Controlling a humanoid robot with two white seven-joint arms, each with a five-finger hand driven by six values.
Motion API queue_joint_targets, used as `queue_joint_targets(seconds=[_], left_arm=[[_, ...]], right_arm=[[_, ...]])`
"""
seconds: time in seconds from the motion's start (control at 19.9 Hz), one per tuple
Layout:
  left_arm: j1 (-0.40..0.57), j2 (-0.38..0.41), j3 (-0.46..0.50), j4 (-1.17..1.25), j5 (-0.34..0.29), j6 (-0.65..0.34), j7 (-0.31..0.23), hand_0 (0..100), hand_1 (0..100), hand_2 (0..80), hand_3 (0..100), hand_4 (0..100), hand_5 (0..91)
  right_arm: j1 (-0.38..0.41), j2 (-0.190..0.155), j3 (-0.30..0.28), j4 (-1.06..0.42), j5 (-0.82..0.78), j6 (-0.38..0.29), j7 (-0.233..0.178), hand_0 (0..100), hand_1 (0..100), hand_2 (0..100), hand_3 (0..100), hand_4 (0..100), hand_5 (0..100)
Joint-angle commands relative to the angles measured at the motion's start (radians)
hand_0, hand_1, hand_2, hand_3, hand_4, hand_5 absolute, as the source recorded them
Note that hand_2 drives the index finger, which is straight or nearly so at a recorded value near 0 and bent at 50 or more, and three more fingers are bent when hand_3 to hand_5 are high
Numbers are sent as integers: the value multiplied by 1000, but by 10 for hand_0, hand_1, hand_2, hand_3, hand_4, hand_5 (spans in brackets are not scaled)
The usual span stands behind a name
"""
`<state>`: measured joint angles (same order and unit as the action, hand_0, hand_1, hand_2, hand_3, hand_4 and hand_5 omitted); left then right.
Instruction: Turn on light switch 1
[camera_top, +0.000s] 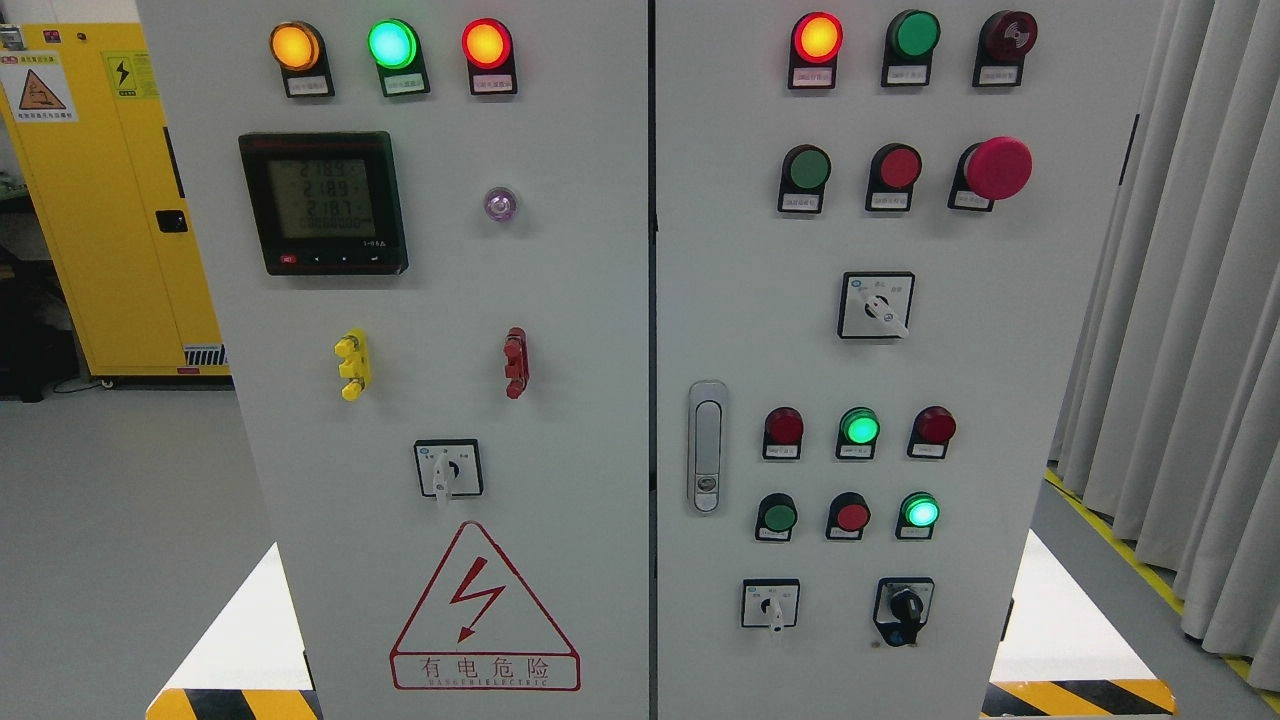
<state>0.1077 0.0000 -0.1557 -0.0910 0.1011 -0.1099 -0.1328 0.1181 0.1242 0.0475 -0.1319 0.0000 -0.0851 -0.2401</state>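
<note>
A grey electrical control cabinet (600, 300) with two doors fills the head view. Its left door carries three lit lamps, yellow (295, 46), green (391, 44) and red (486, 44), a digital meter (322, 202) and a rotary switch (447, 469). On the right door are push buttons, among them a green one (806, 169) and a red one (897, 168), a large red mushroom button (996, 167), and rotary switches (875, 305), (770, 604), (903, 608). Labels are too small to read, so I cannot tell which control is light switch 1. Neither hand is in view.
A door handle (707, 445) sits at the right door's left edge. A yellow cabinet (110, 200) stands behind at the left. Grey curtains (1190, 300) hang at the right. Yellow-black floor markings (1075, 697) flank the cabinet's base.
</note>
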Motion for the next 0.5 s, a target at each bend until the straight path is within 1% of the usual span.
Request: queue_joint_targets(seconds=[0.0, 0.2, 0.35, 0.45], left_arm=[[4, -18, 1, 0, 2, -1, -1, 348, 249, 0, 0, 0, 0], [4, -18, 2, -3, 3, -1, 2, 348, 249, 0, 0, 0, 0], [6, -20, 42, -26, 2, -2, 9, 347, 253, 0, 0, 0, 0], [18, -9, 48, -94, 5, -5, 6, 345, 257, 0, 0, 0, 0]], right_arm=[[0, 0, 0, 0, -29, 1, -1, 0, 500, 40, 0, 0, 0], [0, 0, 0, 0, -29, 1, 1, 0, 500, 40, 0, 0, 0], [0, 0, 0, 0, -29, 1, 1, 0, 500, 40, 0, 0, 0], [0, 0, 0, 0, -29, 1, -1, 0, 500, 40, 0, 0, 0]])
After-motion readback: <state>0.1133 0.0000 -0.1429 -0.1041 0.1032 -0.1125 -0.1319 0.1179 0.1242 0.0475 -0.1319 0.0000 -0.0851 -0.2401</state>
